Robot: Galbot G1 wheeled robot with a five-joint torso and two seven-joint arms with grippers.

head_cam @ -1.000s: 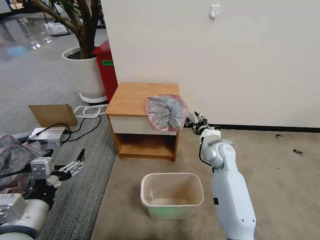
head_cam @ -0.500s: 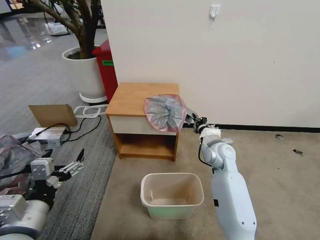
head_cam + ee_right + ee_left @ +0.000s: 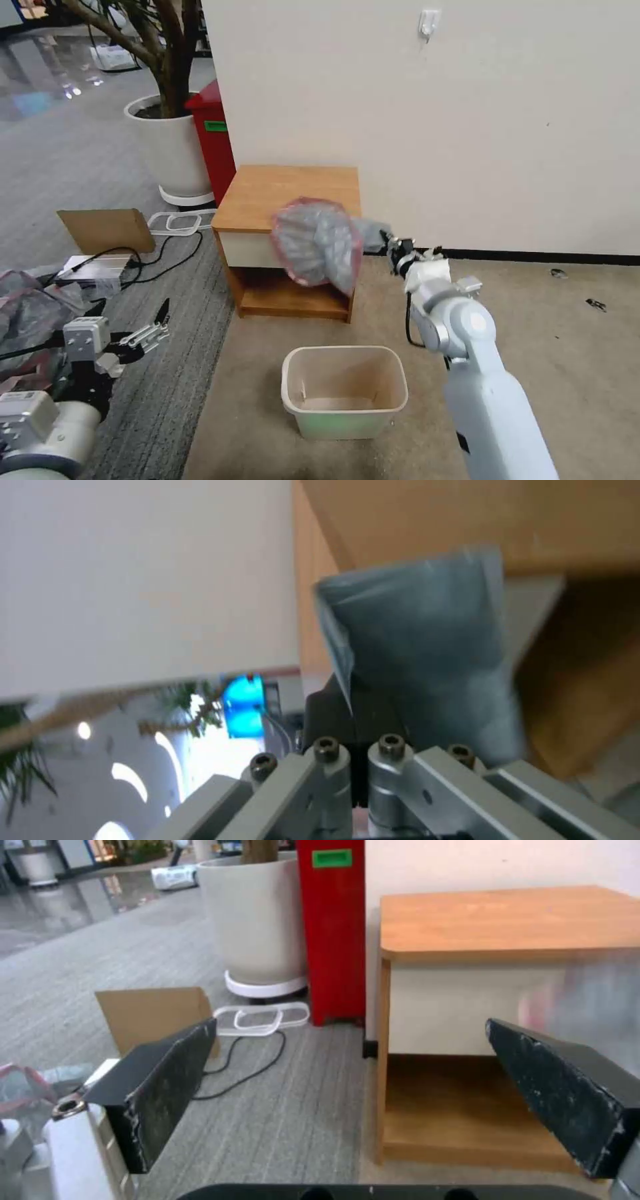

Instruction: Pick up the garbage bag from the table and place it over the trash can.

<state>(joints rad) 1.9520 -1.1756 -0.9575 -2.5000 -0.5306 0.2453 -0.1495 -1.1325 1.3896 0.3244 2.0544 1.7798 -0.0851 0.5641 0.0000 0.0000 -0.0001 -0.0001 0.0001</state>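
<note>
The garbage bag point(image 3: 315, 245), crinkly grey with a pink-red rim, hangs in the air in front of the table's white drawer, clear of the table point(image 3: 287, 190) top. My right gripper point(image 3: 387, 239) is shut on the bag's right end; the wrist view shows grey plastic point(image 3: 427, 645) pinched between the dark fingers point(image 3: 337, 707). The cream trash can point(image 3: 343, 390) stands upright on the carpet, nearer me than the table and below the bag. My left gripper point(image 3: 150, 331) hovers open and holding nothing low at the left, its fingers point(image 3: 167, 1090) spread wide, facing the table point(image 3: 507, 920).
A tall red bin point(image 3: 213, 133) and a white planter with a tree point(image 3: 170, 143) stand left of the table by the wall. Cardboard point(image 3: 107, 230), cables and a heap of grey-pink bags point(image 3: 27, 300) lie on the floor at left. Beige carpet surrounds the trash can.
The right gripper has pulled the bag off the table top, leftward and down in front of the drawer; the bag now swings free. The left arm has barely moved.
</note>
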